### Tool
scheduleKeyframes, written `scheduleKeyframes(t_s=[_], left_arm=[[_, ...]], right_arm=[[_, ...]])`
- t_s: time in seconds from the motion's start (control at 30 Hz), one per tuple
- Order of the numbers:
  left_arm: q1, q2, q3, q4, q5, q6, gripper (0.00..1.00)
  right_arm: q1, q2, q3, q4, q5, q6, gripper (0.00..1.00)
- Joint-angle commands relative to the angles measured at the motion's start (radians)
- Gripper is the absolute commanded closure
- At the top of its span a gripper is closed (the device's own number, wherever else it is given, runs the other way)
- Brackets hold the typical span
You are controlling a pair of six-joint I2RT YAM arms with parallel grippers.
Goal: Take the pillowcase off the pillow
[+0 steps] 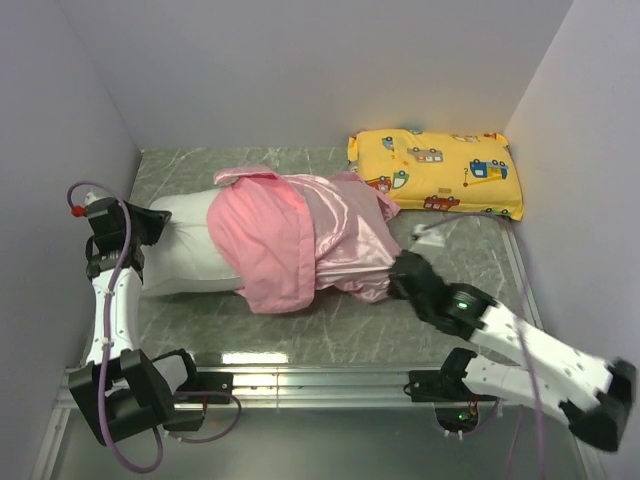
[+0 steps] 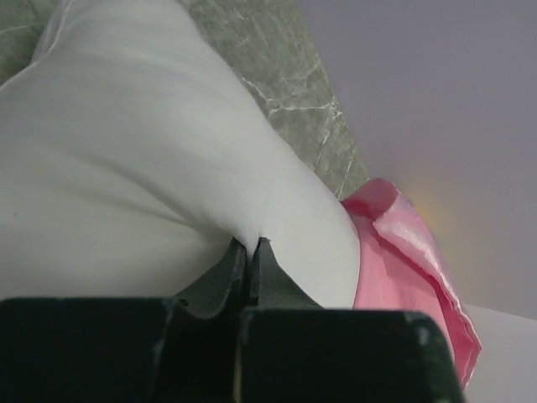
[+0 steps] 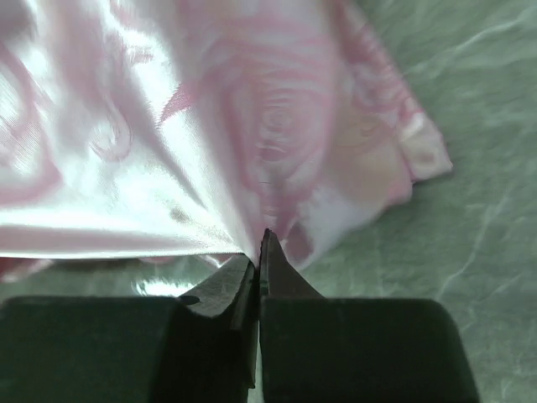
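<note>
The left gripper (image 2: 250, 248) is clenched on the pillow (image 2: 134, 159) at its tips; the right gripper (image 3: 261, 245) pinches the pillowcase (image 3: 252, 126) just ahead. This is the pulling-off step: next, I think, the right must draw away.

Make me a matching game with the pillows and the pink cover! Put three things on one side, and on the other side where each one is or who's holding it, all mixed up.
Things:
1. white pillow
2. pink pillowcase
3. yellow cartoon-vehicle pillow

States:
A. pinched by the right gripper
B. lying at the back right, held by no gripper
C. pinched by the left gripper

Pairs: 1-C, 2-A, 3-B
</note>
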Motion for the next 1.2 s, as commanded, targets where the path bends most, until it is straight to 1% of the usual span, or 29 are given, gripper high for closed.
scheduleKeyframes(t_s=[0.0, 0.07, 0.13, 0.2, 0.23, 0.27, 0.3, 0.33, 0.37, 0.43, 0.47, 0.5, 0.53, 0.57, 0.6, 0.67, 0.73, 0.77, 0.83, 0.87, 0.9, 0.97, 1.0, 1.03, 1.17], left_arm=[[0.033, 0.023, 0.097, 0.084, -0.063, 0.024, 1.0], [0.044, 0.037, 0.117, 0.082, -0.07, 0.026, 0.99], [0.047, 0.068, 0.141, 0.085, -0.07, 0.036, 1.0], [0.045, 0.123, 0.16, 0.101, -0.012, 0.052, 0.99], [0.041, 0.141, 0.172, 0.105, 0.027, 0.07, 1.0], [0.031, 0.158, 0.204, 0.101, 0.088, 0.084, 0.99], [-0.004, 0.177, 0.223, 0.09, 0.099, 0.102, 0.97], [-0.028, 0.178, 0.244, 0.073, 0.093, 0.145, 0.92], [-0.074, 0.175, 0.284, 0.037, 0.06, 0.169, 0.78], [-0.114, 0.165, 0.336, 0.009, 0.029, 0.232, 0.6], [-0.146, 0.165, 0.353, -0.002, 0.027, 0.252, 0.47], [-0.16, 0.166, 0.376, -0.045, 0.018, 0.272, 0.42], [-0.173, 0.168, 0.42, -0.066, 0.013, 0.309, 0.34], [-0.2, 0.168, 0.439, -0.082, 0.009, 0.328, 0.3], [-0.212, 0.16, 0.457, -0.111, 0.006, 0.341, 0.27], [-0.246, 0.143, 0.503, -0.126, 0.013, 0.369, 0.21], [-0.272, 0.108, 0.551, -0.171, 0.01, 0.378, 0.18], [-0.313, 0.079, 0.566, -0.201, -0.008, 0.381, 0.18], [-0.363, 0.036, 0.566, -0.243, -0.103, 0.374, 0.17], [-0.424, 0.01, 0.551, -0.246, -0.147, 0.363, 0.16], [-0.449, -0.037, 0.531, -0.25, -0.18, 0.354, 0.16], [-0.499, -0.102, 0.465, -0.275, -0.27, 0.326, 0.16], [-0.507, -0.125, 0.439, -0.289, -0.289, 0.302, 0.16], [-0.513, -0.148, 0.372, -0.286, -0.295, 0.288, 0.16], [-0.541, -0.281, 0.205, -0.267, -0.306, 0.21, 0.14]], right_arm=[[-0.156, -0.294, -0.027, -0.077, 0.037, -0.049, 1.0], [-0.181, -0.354, 0.011, -0.12, 0.057, -0.051, 1.0], [-0.188, -0.376, 0.045, -0.145, 0.06, -0.045, 1.0], [-0.189, -0.397, 0.09, -0.118, 0.017, -0.072, 1.0], [-0.19, -0.402, 0.106, -0.098, -0.015, -0.112, 1.0], [-0.189, -0.398, 0.157, -0.073, -0.062, -0.129, 1.0], [-0.187, -0.366, 0.189, -0.074, -0.07, -0.14, 1.0], [-0.188, -0.346, 0.226, -0.079, -0.078, -0.167, 1.0], [-0.187, -0.298, 0.301, -0.076, -0.101, -0.186, 1.0], [-0.187, -0.252, 0.381, -0.076, -0.144, -0.233, 1.0], [-0.188, -0.218, 0.455, -0.061, -0.223, -0.247, 1.0], [-0.189, -0.203, 0.493, -0.048, -0.266, -0.259, 1.0], [-0.187, -0.186, 0.53, -0.033, -0.308, -0.273, 1.0], [-0.187, -0.145, 0.61, -0.03, -0.354, -0.281, 1.0], [-0.187, -0.117, 0.655, -0.033, -0.407, -0.285, 1.0], [-0.182, -0.044, 0.772, -0.041, -0.426, -0.305, 1.0], [-0.182, 0.009, 0.844, -0.065, -0.39, -0.331, 1.0], [-0.182, 0.058, 0.899, -0.07, -0.374, -0.341, 1.0], [-0.184, 0.102, 0.942, -0.085, -0.35, -0.356, 1.0], [-0.184, 0.14, 0.979, -0.085, -0.343, -0.361, 1.0], [-0.184, 0.156, 0.991, -0.084, -0.337, -0.364, 1.0], [-0.184, 0.199, 1.024, -0.082, -0.313, -0.376, 1.0], [-0.184, 0.211, 1.036, -0.087, -0.302, -0.384, 1.0], [-0.182, 0.222, 1.044, -0.09, -0.294, -0.387, 1.0], [-0.184, 0.241, 1.051, -0.084, -0.291, -0.388, 1.0]])
